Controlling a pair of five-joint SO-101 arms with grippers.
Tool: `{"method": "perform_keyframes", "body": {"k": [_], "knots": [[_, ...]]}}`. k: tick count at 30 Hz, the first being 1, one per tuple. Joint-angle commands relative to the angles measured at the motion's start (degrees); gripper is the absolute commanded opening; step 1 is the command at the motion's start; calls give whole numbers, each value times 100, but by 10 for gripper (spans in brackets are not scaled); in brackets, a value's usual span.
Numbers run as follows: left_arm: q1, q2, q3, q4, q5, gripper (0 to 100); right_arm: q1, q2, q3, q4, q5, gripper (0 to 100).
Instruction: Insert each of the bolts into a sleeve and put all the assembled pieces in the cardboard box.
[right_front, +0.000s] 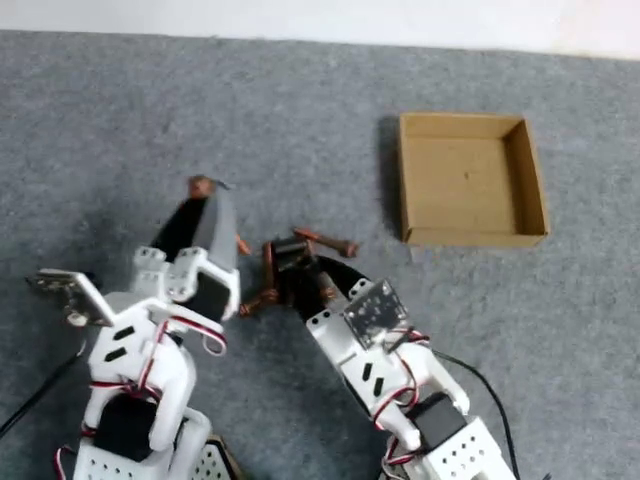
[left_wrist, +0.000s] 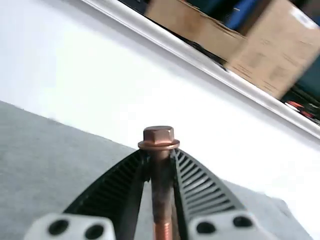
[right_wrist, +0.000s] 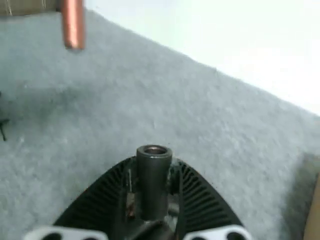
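Holding one copper bolt with a six-sided head (left_wrist: 159, 137) by its stem, the left gripper (left_wrist: 159, 159) had its fingers (left_wrist: 197, 185) closed tight, head poking out. The right gripper (right_wrist: 152, 167) squeezed one short dark metal sleeve (right_wrist: 153, 185), hole facing out, likely ready for that bolt. Both were well apart from the one brown cardboard box (right_front: 465, 175); no finished piece lay in it. At least two loose bolts (right_front: 325, 241) lay on the grey bench (right_front: 100, 120), nearer the box.

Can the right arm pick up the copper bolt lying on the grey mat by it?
Probably not yet. The right gripper is shut on a dark round sleeve, so it has no room for the loose copper bolt, though that bolt lies right beside it on the mat.
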Motion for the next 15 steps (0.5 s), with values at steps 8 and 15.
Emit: {"method": "perform_keyframes", "body": {"k": [8, 15], "knots": [[910, -84, 259, -229, 79, 4, -75, -330, 136, -145, 79, 5], [901, -84, 1138, -1653, 53, 4, -75, -330, 119, -127, 88, 5]]}}
